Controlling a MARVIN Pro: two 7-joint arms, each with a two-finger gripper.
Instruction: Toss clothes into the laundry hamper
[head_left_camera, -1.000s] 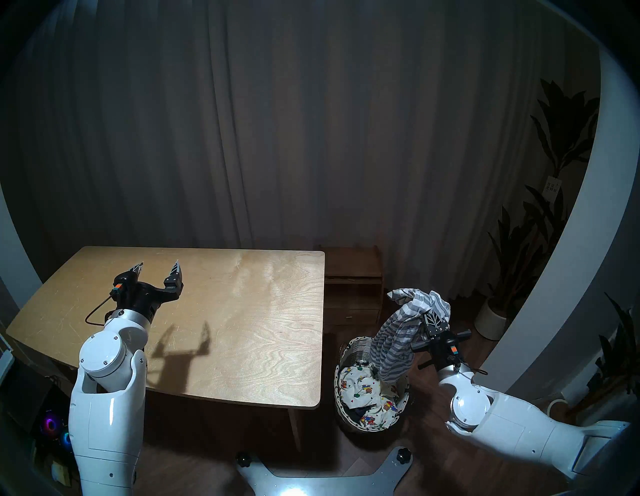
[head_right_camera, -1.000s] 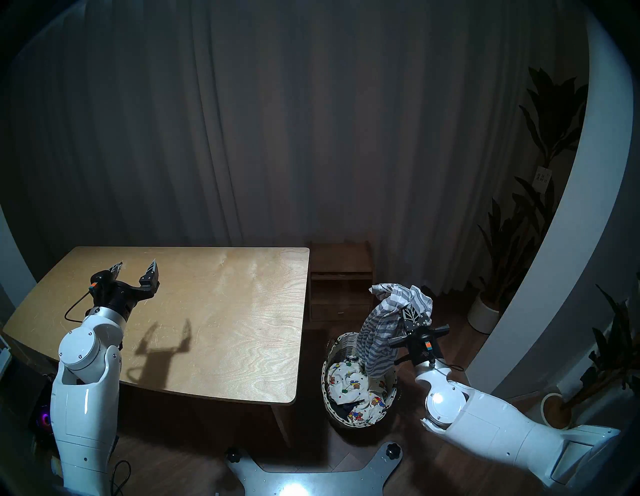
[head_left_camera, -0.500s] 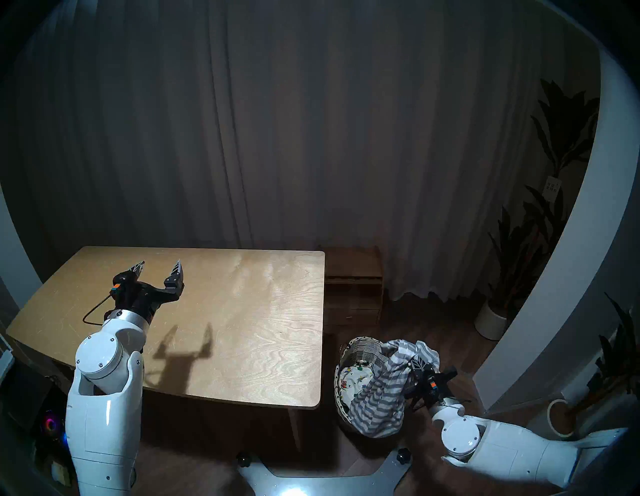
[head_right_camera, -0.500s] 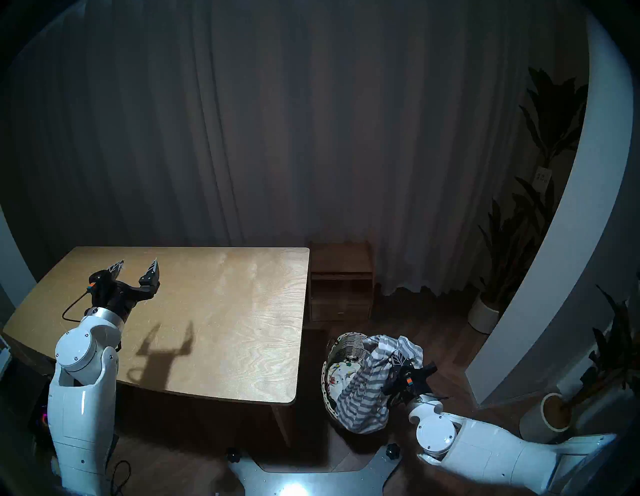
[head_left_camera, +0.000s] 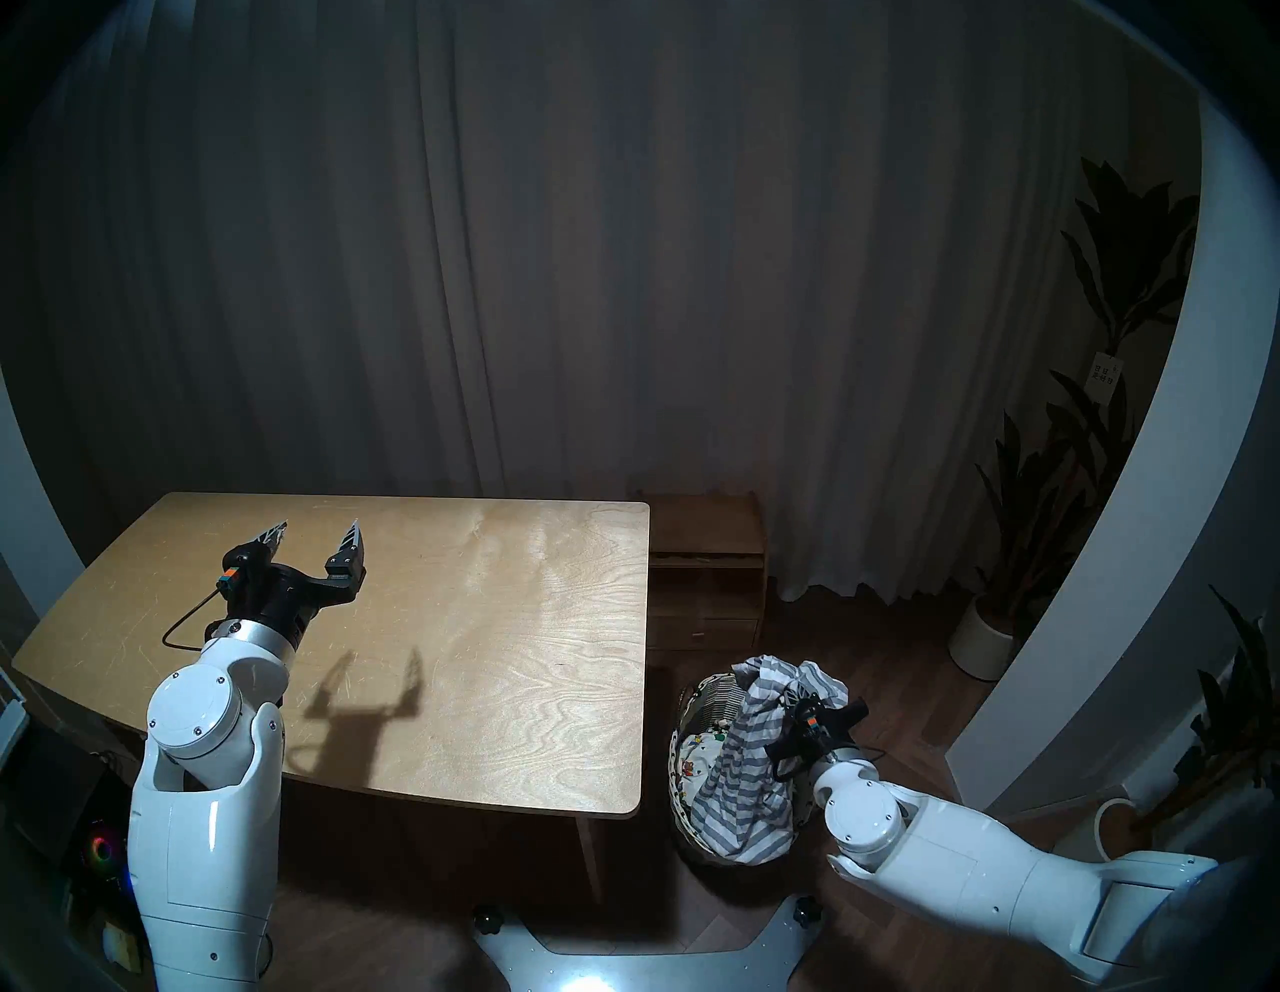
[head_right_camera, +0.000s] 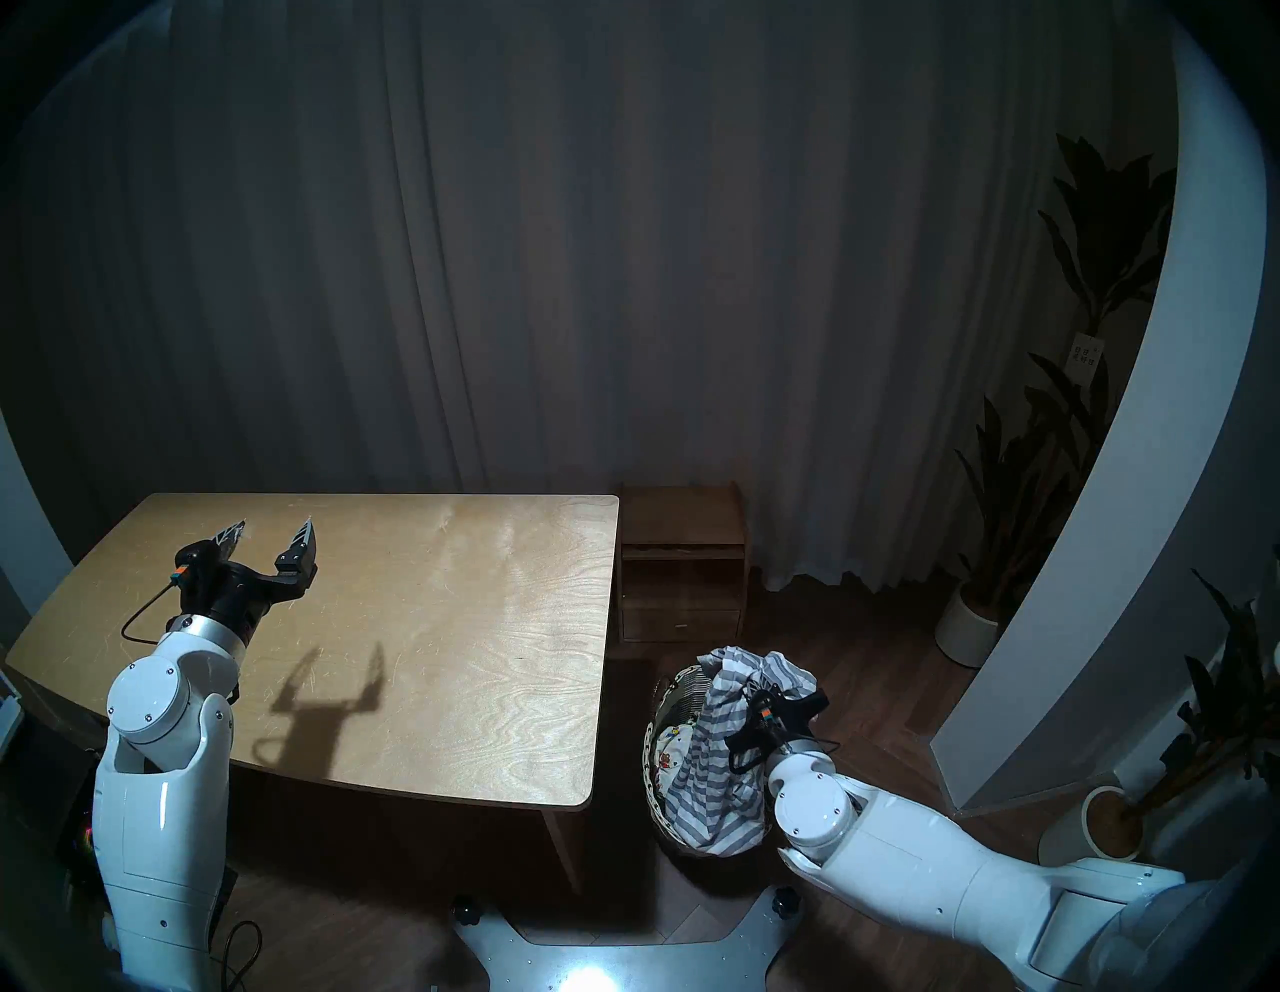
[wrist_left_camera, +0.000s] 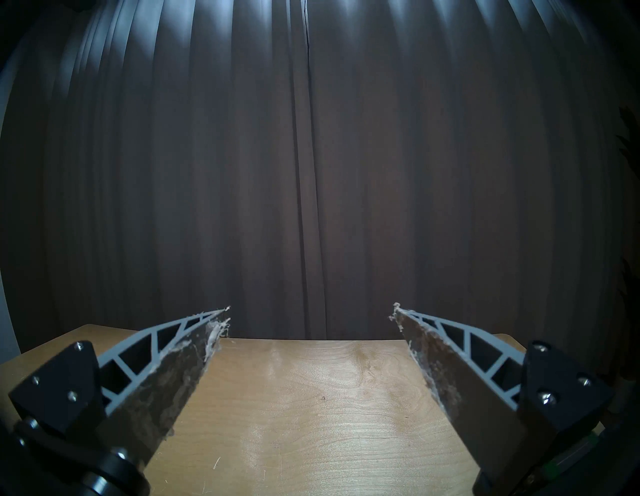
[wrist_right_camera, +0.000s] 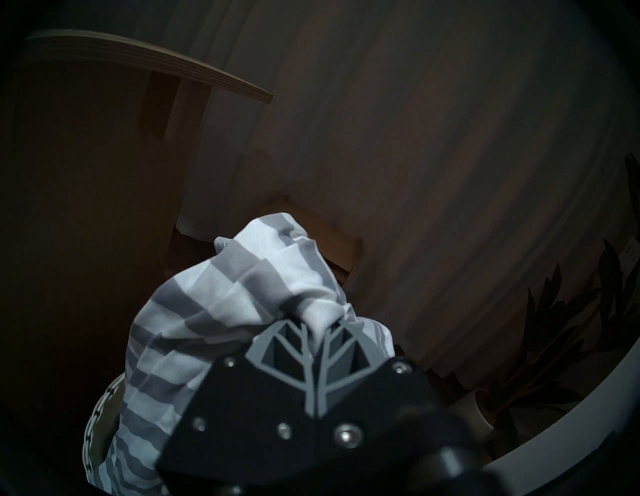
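Nearly done: bear-print garment (head_left_camera: 696, 758) already in hamper (head_left_camera: 713, 689). Right gripper (wrist_right_camera: 320, 327) clamped on striped garment (head_left_camera: 751, 783), draped over hamper rim, not released. Left gripper (head_left_camera: 313, 539) spread wide, holding nothing, over bare counter (head_left_camera: 485, 658).

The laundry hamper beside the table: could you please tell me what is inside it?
The hamper holds a cream bear-print garment, largely covered by the grey-and-white striped garment draped over it. Anything beneath is hidden.
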